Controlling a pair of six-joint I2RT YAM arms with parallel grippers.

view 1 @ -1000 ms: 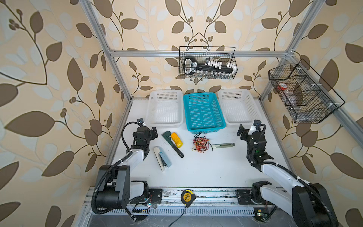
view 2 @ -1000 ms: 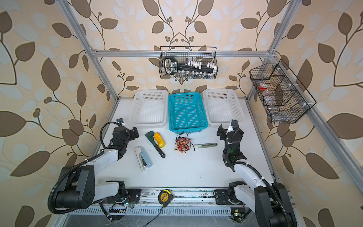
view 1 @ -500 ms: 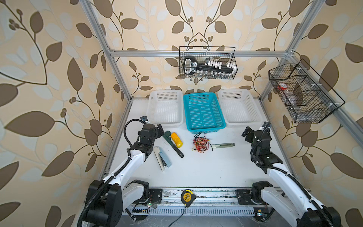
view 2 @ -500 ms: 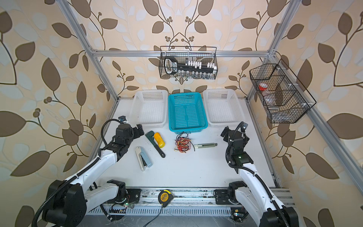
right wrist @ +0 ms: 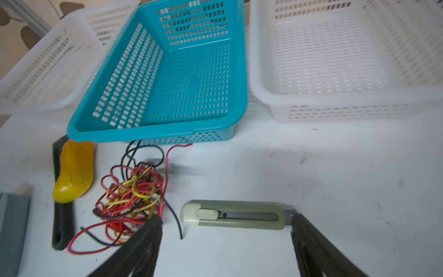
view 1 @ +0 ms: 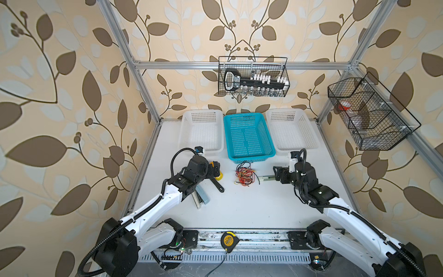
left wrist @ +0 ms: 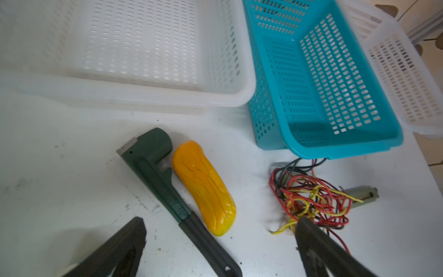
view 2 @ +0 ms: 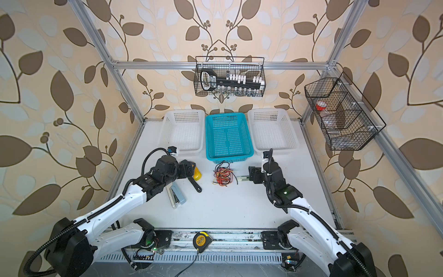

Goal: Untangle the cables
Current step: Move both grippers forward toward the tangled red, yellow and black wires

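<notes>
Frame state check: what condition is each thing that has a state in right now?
Red, yellow and black thin cables: tangled in one heap.
Left gripper: open, empty.
Right gripper: open, empty.
Teal perforated plastic basket: empty.
Two white perforated plastic baskets: empty.

No text can be read in any view. The black tool (view 1: pixel 263 82) in the wire basket (view 1: pixel 254 93) on the wall behind the blue basket (view 1: pixel 251 157) carries a pale label (view 1: pixel 236 80) at its handle end in both top views, but the dark print on it is too small to make out, and the white tags (view 1: pixel 260 78) along its bar show no legible marks. The tape measure (view 1: pixel 227 240), well in front of the blue basket, has a yellow round face whose print is likewise a blur
</notes>
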